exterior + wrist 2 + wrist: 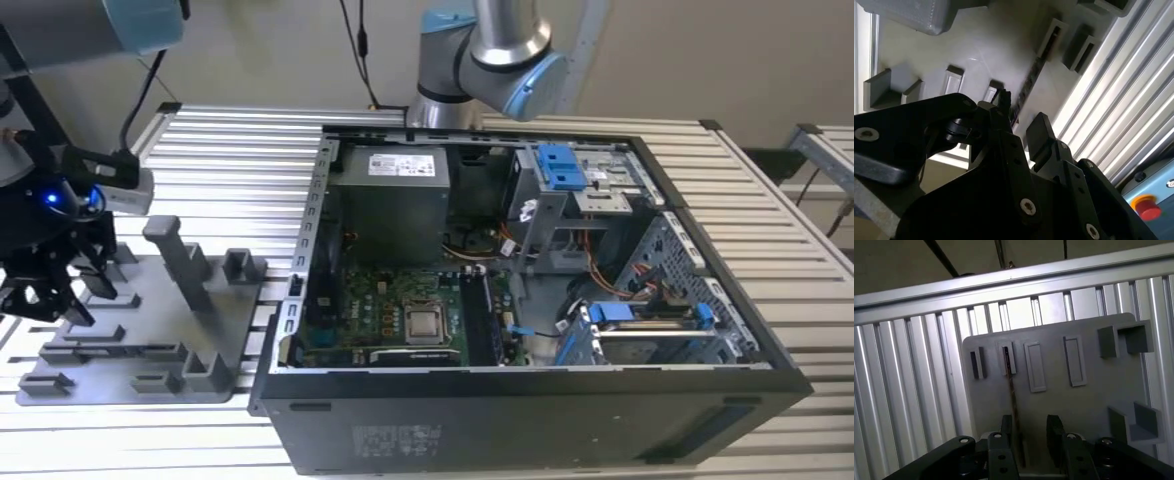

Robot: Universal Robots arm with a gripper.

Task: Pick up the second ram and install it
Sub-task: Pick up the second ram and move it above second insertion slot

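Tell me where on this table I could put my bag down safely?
Bare slats lie behind the grey fixture, beside the computer case, and again on the exterior view's right of the case. Crowded: inside the case, and the fixture, where the hand hovers.

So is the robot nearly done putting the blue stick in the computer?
Barely started. The second ram stands on edge in the grey holder tray, outside the computer case. The gripper is open around it, not gripping yet. Lifting it and fitting it are both left.
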